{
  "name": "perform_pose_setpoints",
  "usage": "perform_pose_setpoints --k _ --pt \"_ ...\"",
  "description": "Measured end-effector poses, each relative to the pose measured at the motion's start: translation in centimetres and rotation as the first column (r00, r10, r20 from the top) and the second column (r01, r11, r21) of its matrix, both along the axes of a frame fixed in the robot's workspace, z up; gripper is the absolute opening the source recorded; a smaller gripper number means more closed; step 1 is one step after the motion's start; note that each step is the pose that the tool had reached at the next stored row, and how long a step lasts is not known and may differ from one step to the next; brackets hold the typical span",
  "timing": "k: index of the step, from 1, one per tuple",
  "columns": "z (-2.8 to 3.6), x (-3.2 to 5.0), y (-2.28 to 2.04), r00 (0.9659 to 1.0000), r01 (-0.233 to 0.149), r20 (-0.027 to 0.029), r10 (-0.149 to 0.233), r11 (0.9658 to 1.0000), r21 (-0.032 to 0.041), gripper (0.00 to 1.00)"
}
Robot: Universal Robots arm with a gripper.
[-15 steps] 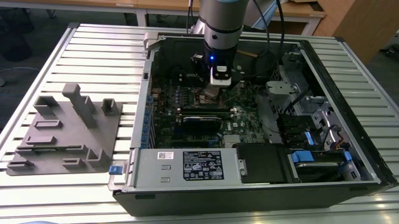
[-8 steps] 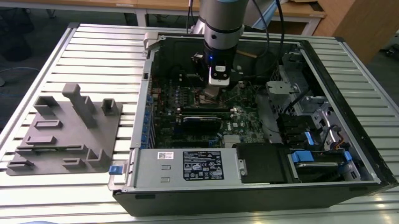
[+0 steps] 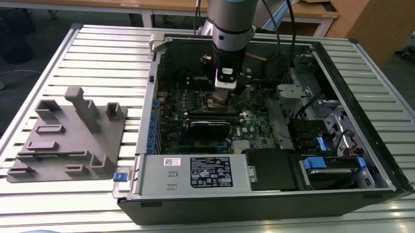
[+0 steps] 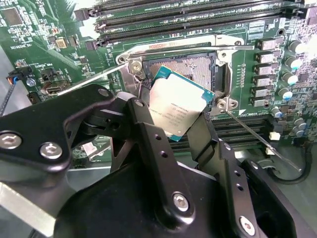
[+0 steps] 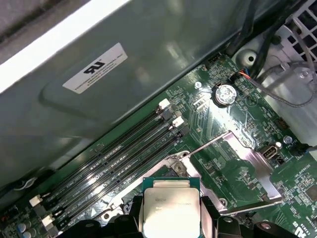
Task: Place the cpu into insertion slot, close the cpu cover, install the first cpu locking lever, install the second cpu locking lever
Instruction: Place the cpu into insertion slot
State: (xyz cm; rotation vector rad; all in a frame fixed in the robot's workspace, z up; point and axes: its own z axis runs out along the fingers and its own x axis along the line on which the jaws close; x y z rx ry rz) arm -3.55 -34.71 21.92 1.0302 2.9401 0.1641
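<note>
My gripper [image 3: 223, 98] reaches down into the open computer case [image 3: 363, 63]. It is shut on the cpu [image 4: 177, 110], a silver-topped square chip pinched by its edges between the two black fingers [image 4: 141, 126]. The cpu [image 5: 171, 209] hangs tilted just above the insertion slot [image 4: 190, 63], whose dark pin field and silvery rim [image 5: 174, 162] lie uncovered. The cpu cover [image 5: 241, 151], a silvery frame plate, stands swung open on the side of the slot away from the memory slots. Two thin locking levers [image 4: 91, 78] [image 4: 260, 139] stick out unlatched on either side.
Long black memory slots [image 4: 188, 15] run beside the socket. A coin battery [image 5: 225, 93] and cables [image 5: 277, 84] sit past the cover. The case wall [image 5: 99, 99] rises close behind. A power supply [image 3: 194, 172] fills the case front. A grey fixture block [image 3: 71, 136] lies on the slatted table.
</note>
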Motion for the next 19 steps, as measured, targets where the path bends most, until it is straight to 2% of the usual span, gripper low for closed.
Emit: perform_pose_setpoints --k 7,8,9,12,15,19 --pt "0.34 0.00 0.00 0.9998 0.018 0.0003 -0.018 0.9998 0.0003 0.54" --pt "0.34 -0.01 0.00 0.9997 0.023 0.0003 -0.023 0.9997 -0.0025 0.54" --pt "0.35 -0.01 0.00 0.9995 0.033 0.0002 -0.033 0.9994 -0.0053 0.54" --pt "0.32 0.00 0.00 0.9974 0.072 0.0003 -0.072 0.9974 -0.0066 0.54" --pt "0.25 0.00 0.00 0.9922 0.125 0.0003 -0.125 0.9922 -0.0070 0.54" --pt "0.14 0.00 -0.01 0.9804 0.197 0.0004 -0.197 0.9803 -0.0076 0.54"
